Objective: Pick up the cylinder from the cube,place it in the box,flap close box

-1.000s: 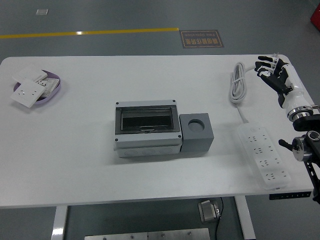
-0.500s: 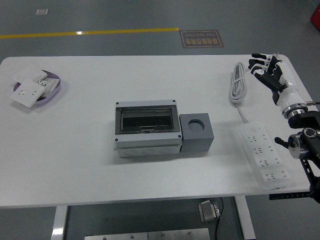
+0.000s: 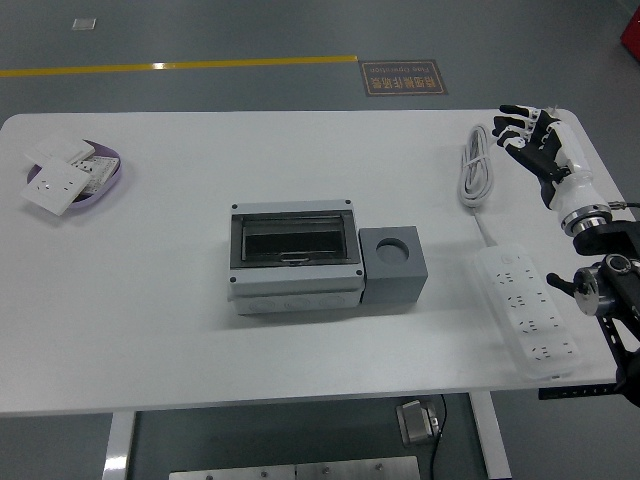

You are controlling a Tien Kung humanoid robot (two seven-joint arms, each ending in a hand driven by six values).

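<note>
White laminate covers the long table (image 3: 150, 300) that fills most of the frame, and at its upper left a shallow lilac dish (image 3: 108, 172) holds a few white square wall-socket plates (image 3: 55, 185). At the centre lies the grey rectangular enclosure box with a dark window (image 3: 294, 256), and touching its right side stands the solid grey cube with a round socket in its top (image 3: 393, 264). That socket looks dark and hollow; no cylinder can be made out in it or anywhere else on the table, so where the task's piece is cannot be told. Further right a coiled white cable (image 3: 475, 172) leads down to a white multi-outlet power strip (image 3: 526, 305) near the right edge. At the upper right the robot's right hand (image 3: 535, 140), black and white, hangs over the table's far corner with fingers spread and nothing in them, well apart from the cube. No left arm shows. Judged from this, the task looks done: the cube's socket is empty and the box's flap is shut. Against the earlier frames the hand has swung slightly up and leftward, its forearm drawn more upright, while everything on the table stays put.
</note>
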